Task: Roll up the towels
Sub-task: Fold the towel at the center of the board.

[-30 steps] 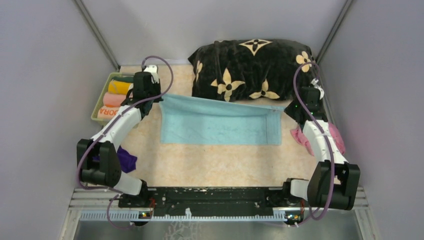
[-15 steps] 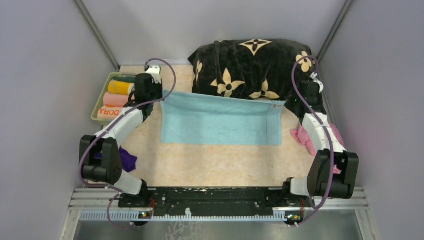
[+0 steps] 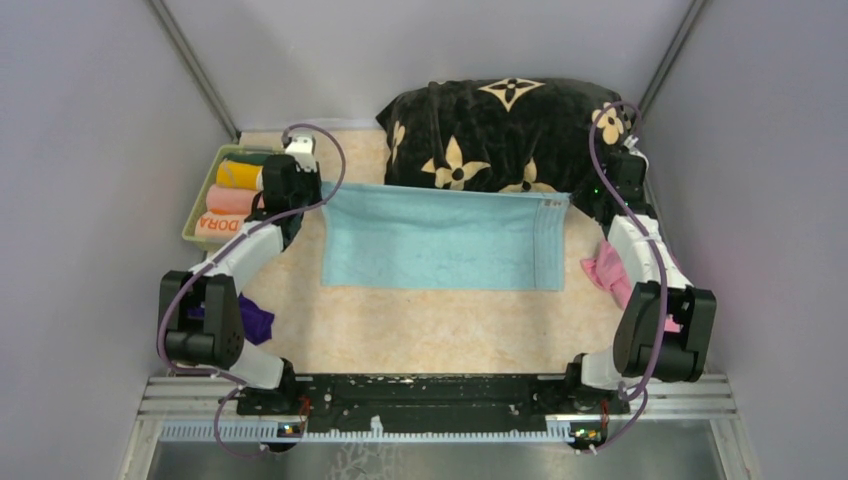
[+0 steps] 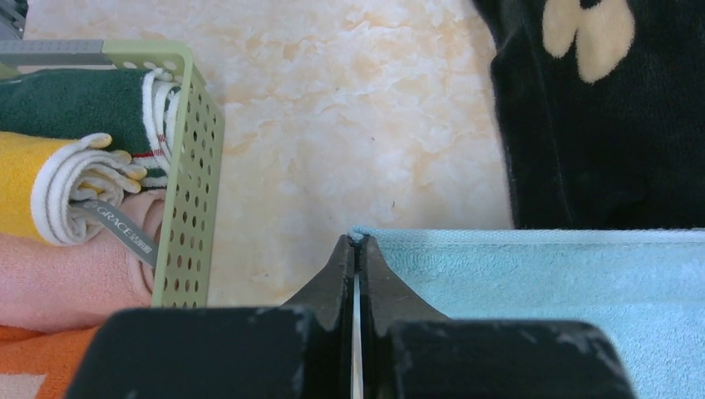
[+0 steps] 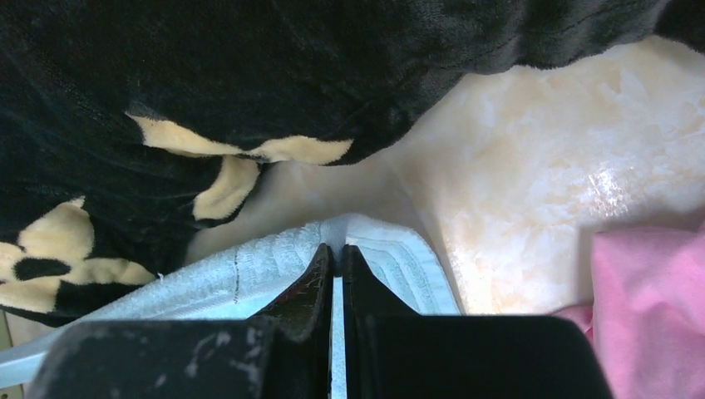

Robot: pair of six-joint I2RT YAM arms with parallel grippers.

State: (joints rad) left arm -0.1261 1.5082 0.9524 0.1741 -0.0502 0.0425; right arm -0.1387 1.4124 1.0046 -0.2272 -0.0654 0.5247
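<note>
A light blue towel (image 3: 440,240) is stretched across the table's middle, its far edge lifted in front of the black cushion. My left gripper (image 3: 318,190) is shut on the towel's far left corner (image 4: 358,238). My right gripper (image 3: 578,200) is shut on its far right corner (image 5: 336,234). A pink towel (image 3: 602,272) lies crumpled under my right arm and shows in the right wrist view (image 5: 648,307). A dark purple towel (image 3: 254,320) lies by my left arm's base. Rolled yellow (image 3: 237,175), peach (image 3: 228,199) and orange "DORA" (image 3: 214,224) towels sit in the green basket.
The big black cushion with beige flowers (image 3: 500,135) lies at the back, just behind the held towel edge. The perforated green basket (image 4: 189,166) stands at the left, also holding a dark green rolled cloth (image 4: 75,104). Grey walls close in both sides.
My right gripper moved slightly farther away from me, carrying the towel's far edge toward the cushion. The edge is pulled straighter and tauter now.
</note>
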